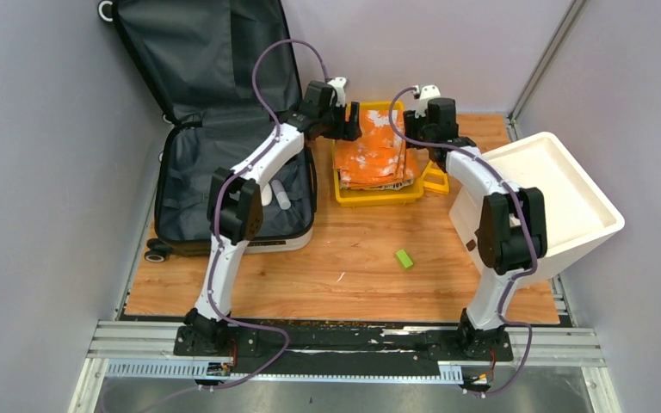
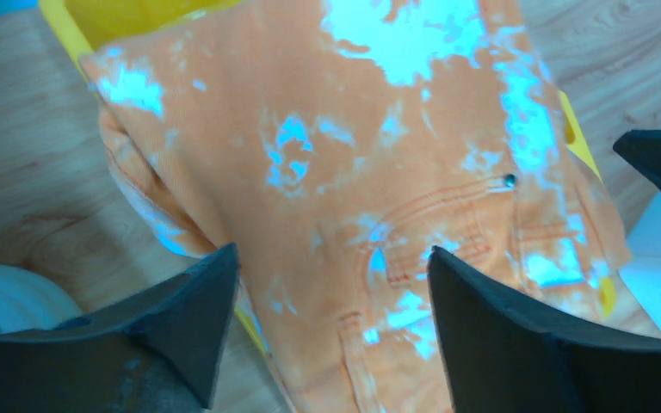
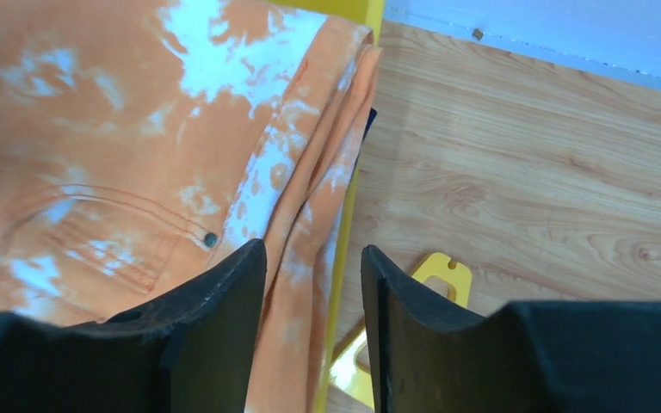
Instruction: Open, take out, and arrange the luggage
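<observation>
The luggage (image 1: 191,185) lies open at the left of the table, showing its dark grey lining, with its lid (image 1: 198,52) leaning on the back wall. A folded orange garment with white blotches (image 1: 374,155) rests on a yellow tray (image 1: 377,197). My left gripper (image 1: 352,123) hovers open over the garment's left part (image 2: 353,172), nothing between its fingers (image 2: 194,318). My right gripper (image 1: 420,129) is open too. In the right wrist view its jaws (image 3: 313,248) stand over the garment's right edge (image 3: 138,129) and the tray's rim (image 3: 344,224).
A white foam box (image 1: 568,185) stands tilted at the right, close to the right arm. A second yellow piece (image 1: 435,181) lies beside the tray. A small green object (image 1: 405,259) is on the wood. A white cylinder (image 1: 281,194) lies inside the suitcase.
</observation>
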You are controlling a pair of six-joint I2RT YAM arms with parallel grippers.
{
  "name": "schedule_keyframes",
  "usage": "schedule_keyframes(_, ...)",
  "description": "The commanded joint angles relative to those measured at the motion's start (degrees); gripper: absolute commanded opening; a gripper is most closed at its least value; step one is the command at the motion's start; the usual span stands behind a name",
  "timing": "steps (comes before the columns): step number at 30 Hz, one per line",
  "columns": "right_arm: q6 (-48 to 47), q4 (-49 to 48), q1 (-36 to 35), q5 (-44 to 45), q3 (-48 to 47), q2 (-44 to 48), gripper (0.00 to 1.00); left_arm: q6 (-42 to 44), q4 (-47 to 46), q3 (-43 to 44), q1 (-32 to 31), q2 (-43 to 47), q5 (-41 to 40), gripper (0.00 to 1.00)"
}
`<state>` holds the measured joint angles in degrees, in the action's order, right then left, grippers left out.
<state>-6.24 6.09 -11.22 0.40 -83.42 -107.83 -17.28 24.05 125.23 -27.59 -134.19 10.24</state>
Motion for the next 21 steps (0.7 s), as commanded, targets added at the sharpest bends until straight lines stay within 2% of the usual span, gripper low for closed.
schedule_keyframes(1,7.41,1.03,-0.66,-5.10,-1.48,8.33,0.40,1.59,-0.21,-1.77,0.26,12.79,1.26,0.96)
schedule_keyframes(3,11.04,0.38,-0.80,-8.99,-0.06,9.46,0.34,1.94,-0.22,-5.53,0.26,16.56,-0.10,0.99)
schedule_keyframes(6,13.57,-1.91,-1.15,-12.17,2.02,9.48,0.32,3.33,-0.24,-11.81,0.26,21.61,-0.77,1.00)
schedule_keyframes(11,16.66,-5.52,-1.41,-11.58,3.01,4.46,0.23,5.49,4.73,-18.22,0.26,30.31,1.13,1.00)
schedule_keyframes(15,18.81,-5.56,-1.40,-9.30,1.92,-1.73,0.20,6.29,8.99,-25.43,0.26,37.23,2.54,1.00)
schedule_keyframes(21,19.89,-2.05,-1.37,-5.98,-2.02,-6.55,0.20,11.05,10.81,-38.29,0.28,49.23,-4.43,1.00)
